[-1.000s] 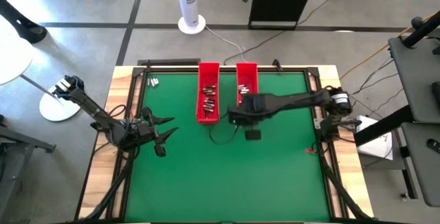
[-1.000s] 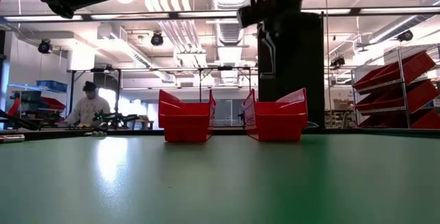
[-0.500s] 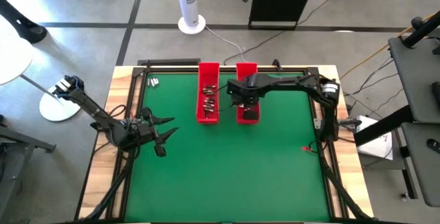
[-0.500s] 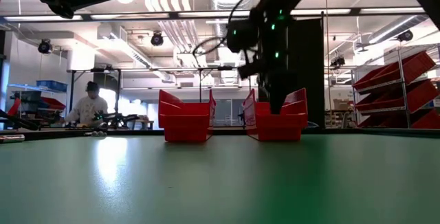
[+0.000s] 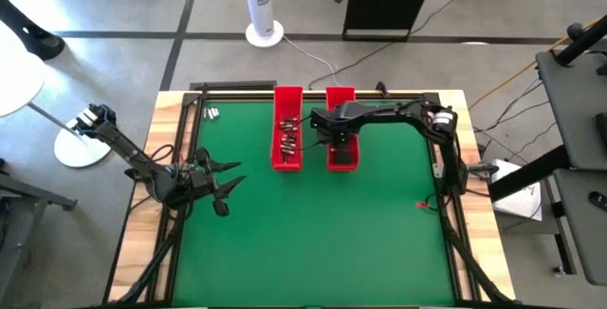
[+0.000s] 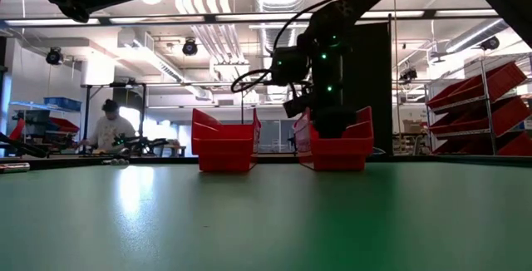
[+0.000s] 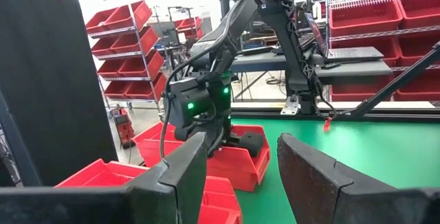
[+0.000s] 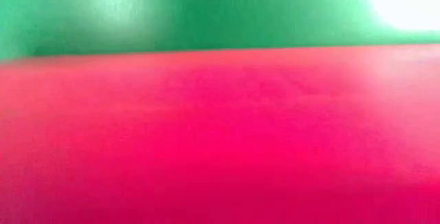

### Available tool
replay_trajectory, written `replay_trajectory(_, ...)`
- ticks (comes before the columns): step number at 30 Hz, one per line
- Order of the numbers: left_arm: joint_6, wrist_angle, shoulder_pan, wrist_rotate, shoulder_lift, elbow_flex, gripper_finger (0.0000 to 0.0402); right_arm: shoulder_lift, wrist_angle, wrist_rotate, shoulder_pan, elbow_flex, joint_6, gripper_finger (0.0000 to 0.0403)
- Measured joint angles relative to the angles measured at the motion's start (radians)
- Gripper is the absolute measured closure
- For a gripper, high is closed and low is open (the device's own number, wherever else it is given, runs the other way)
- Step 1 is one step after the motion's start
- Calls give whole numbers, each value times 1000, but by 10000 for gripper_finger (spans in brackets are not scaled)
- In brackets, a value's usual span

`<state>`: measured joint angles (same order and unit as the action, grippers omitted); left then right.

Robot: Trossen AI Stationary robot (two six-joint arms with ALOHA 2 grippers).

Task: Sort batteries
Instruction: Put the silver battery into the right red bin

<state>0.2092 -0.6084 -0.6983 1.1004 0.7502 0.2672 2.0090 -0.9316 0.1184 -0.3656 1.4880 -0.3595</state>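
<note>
From above, we see the right tool (image 5: 334, 148) pressed together low over the right long red plastic tray (image 5: 340, 100); small silvery cylindrical batteries (image 5: 288, 136) lie in its left twin (image 5: 287, 100). At surface level, it dips into the tray (likely a drop-off). The left tool (image 7: 240, 165) waits spread, empty.

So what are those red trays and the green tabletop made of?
Trays: probably moulded plastic, uniform glossy red with thin, flared walls. Tabletop: a smooth green sheet or mat, semi-gloss, since it mirrors the ceiling lights; the exact material is unclear.
</note>
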Motion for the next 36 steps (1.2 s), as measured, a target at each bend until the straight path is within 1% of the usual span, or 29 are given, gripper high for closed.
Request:
replay_trajectory(3, 0, 0, 0, 0, 0, 0, 244, 0, 14, 1, 0, -2, 8, 387)
replay_trajectory(6, -1, 0, 0, 0, 0, 0, 244, -4, 6, 3, -1, -3, 7, 372)
replay_trajectory(12, -27, 0, 0, 0, 0, 0, 244, -29, -22, 17, 3, -6, 7, 309)
replay_trajectory(15, -84, 8, 0, 6, -1, 0, 243, -80, -22, 34, 12, -6, 8, 278)
replay_trajectory(18, -144, 54, 0, 7, -7, 0, 235, -159, -25, 91, 41, -6, 10, 251)
replay_trajectory(21, -218, 119, 9, 2, -10, 2, 222, -259, -29, 142, 93, -6, 38, 230)
replay_trajectory(23, -286, 204, 17, -47, -9, 24, 214, -333, -32, 147, 141, -5, 80, 219)
replay_trajectory(26, -432, 396, 37, -166, 2, 93, 207, -438, -28, 148, 229, -7, 160, 206)
replay_trajectory(29, -642, 699, 71, -283, 41, 191, 208, -526, -15, 148, 331, -23, 237, 198)
replay_trajectory(32, -932, 1064, 119, -434, 104, 305, 209, -590, 16, 163, 444, -58, 307, 195)
replay_trajectory(34, -1093, 1289, 151, -567, 160, 373, 209, -617, 41, 199, 518, -92, 350, 193)
replay_trajectory(36, -1182, 1459, 176, -723, 221, 428, 205, -633, 62, 241, 587, -134, 398, 188)
